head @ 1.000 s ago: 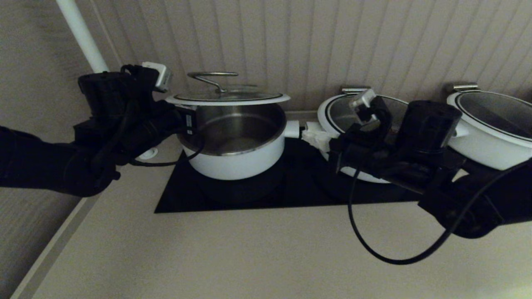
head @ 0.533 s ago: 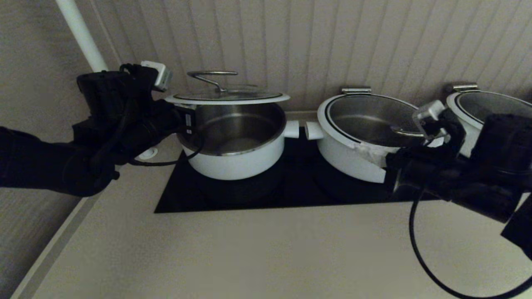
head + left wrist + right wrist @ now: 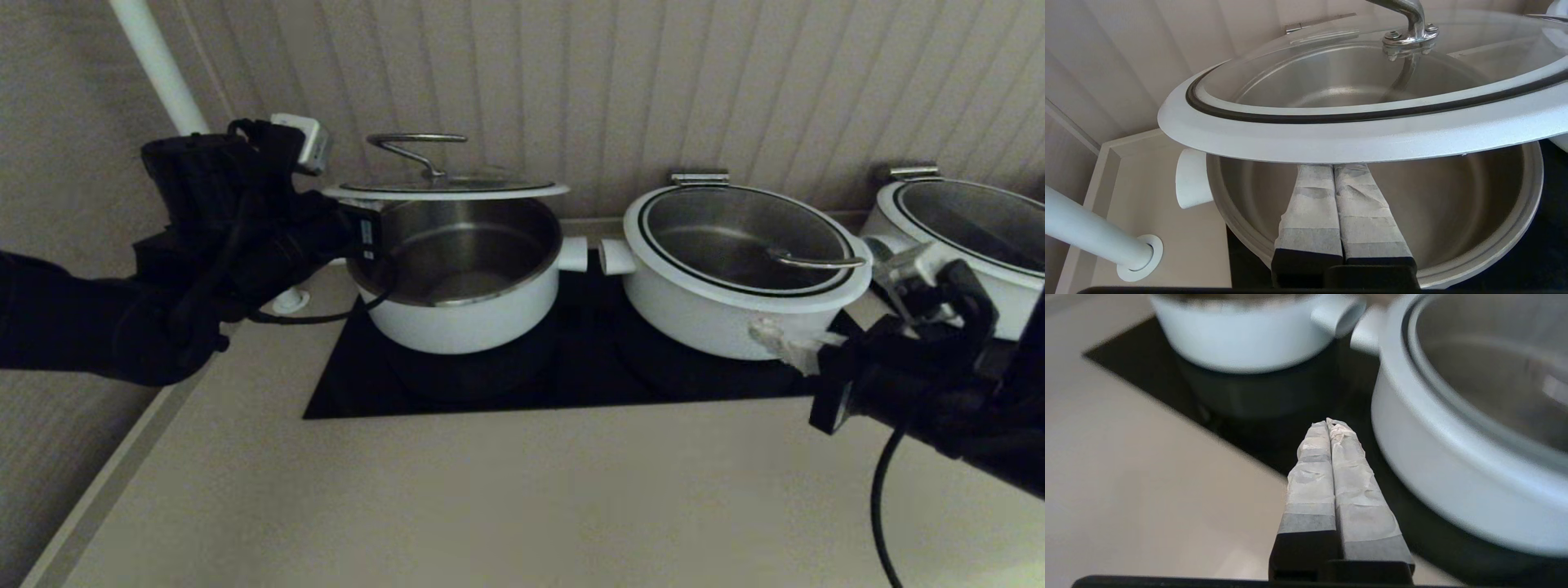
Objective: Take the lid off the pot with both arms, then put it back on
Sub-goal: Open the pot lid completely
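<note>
The lid (image 3: 445, 190), glass with a broad white rim and a wire loop handle, hangs tilted above the pot (image 3: 457, 314), its far edge near the wall. My left gripper (image 3: 359, 233) is at the pot's left side. Its taped fingers are shut together and reach under the lid's rim (image 3: 1331, 139), tips touching its underside at the left gripper's end (image 3: 1333, 165); the steel bowl of the pot (image 3: 1494, 261) lies open below. My right gripper (image 3: 775, 336) is shut and empty, low in front of the middle pot, far from the lid; it also shows in the right wrist view (image 3: 1329, 422).
A wider white pot with its lid on (image 3: 718, 318) stands right of the pot on the black cooktop (image 3: 571, 384). Another wide pot (image 3: 980, 245) stands at the far right. A white pole (image 3: 159, 65) rises at the back left. The ribbed wall is close behind.
My right arm has swung right and down, away from the pot's right handle to the front of the middle pot. My left gripper and the lid have risen slightly.
</note>
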{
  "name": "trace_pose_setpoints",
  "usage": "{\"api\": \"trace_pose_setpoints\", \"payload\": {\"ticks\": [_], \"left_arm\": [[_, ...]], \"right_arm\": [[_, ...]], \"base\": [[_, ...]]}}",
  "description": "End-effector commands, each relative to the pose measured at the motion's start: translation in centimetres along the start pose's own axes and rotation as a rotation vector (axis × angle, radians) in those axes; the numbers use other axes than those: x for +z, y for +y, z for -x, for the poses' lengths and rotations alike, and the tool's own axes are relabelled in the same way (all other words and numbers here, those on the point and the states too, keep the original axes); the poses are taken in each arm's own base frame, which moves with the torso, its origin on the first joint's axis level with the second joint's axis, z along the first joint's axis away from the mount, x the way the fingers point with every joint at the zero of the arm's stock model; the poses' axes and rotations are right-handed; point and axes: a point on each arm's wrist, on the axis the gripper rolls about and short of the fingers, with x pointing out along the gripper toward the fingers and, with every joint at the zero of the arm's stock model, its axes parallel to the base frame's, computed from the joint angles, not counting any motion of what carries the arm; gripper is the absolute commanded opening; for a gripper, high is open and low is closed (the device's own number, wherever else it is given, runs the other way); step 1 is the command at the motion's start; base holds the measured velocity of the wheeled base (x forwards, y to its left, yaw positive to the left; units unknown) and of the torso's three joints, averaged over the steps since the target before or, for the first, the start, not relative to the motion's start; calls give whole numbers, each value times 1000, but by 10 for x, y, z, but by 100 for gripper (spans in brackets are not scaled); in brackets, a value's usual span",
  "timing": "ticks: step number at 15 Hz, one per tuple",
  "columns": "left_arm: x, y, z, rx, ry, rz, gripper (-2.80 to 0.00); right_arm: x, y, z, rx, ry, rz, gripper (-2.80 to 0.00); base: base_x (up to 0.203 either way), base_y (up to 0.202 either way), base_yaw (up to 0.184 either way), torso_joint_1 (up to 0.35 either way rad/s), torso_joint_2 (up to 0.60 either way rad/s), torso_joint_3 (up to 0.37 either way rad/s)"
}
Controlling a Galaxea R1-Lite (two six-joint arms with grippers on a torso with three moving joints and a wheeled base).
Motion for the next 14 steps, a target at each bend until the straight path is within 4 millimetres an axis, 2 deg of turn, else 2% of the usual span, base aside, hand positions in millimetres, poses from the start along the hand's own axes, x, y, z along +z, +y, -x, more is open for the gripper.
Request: {"api": "trace_pose_setpoints", "payload": {"ticks": [1,8,11,14], "left_arm": [[1,0,1,0,-5,0,-280],[-1,0,-1,2,-2,0,-280],[1,0,1,2,-5,0,-280],[3,0,2,3,-12,0,-280]], "right_arm": [[-9,3,14,-1,24,-9,-280],[-38,-18,37,-152,69,-36,-280],[-41,-33,48,-248,73,-41,-280],[-45,-27,66,-272,75,-42,-280]], "base": [[0,0,0,0,0,0],[0,0,0,0,0,0],[0,0,0,0,0,0],[0,0,0,0,0,0]]}}
